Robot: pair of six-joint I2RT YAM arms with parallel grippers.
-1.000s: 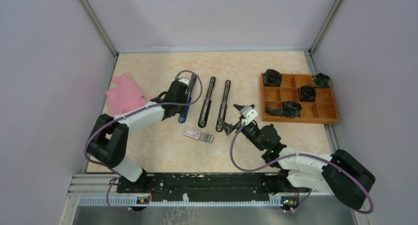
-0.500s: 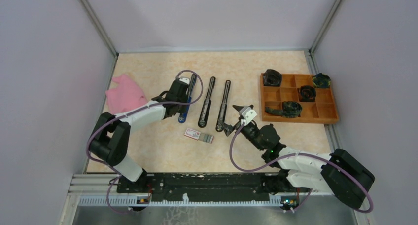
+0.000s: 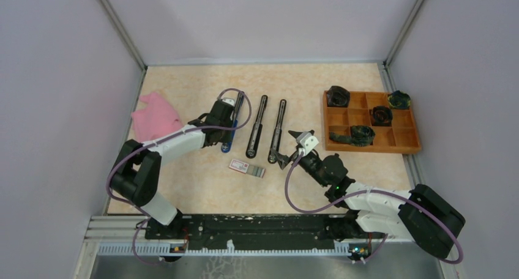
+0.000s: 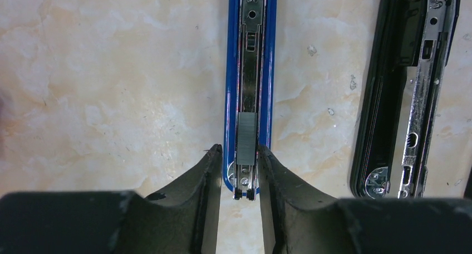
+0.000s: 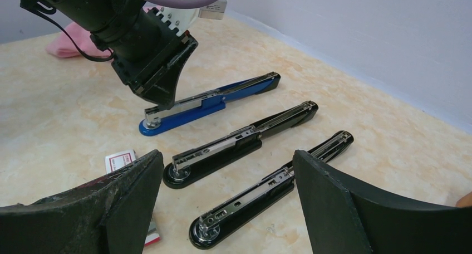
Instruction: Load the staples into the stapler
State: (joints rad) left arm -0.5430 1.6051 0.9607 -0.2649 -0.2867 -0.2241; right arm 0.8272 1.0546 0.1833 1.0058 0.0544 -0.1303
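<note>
The blue stapler lies open on the table, also in the left wrist view and right wrist view. A grey staple strip sits in its metal channel near the near end. My left gripper is narrowly open, its fingers straddling the stapler's near end; it also shows in the top view. The white and red staples box with a grey strip lies on the table, also in the right wrist view. My right gripper is wide open and empty.
Two black staplers lie open right of the blue one; the right gripper hovers over the near end of the second. A pink cloth lies at the left. An orange compartment tray with dark items stands at the right.
The left gripper has shifted very slightly over the blue stapler. The right arm has barely moved.
</note>
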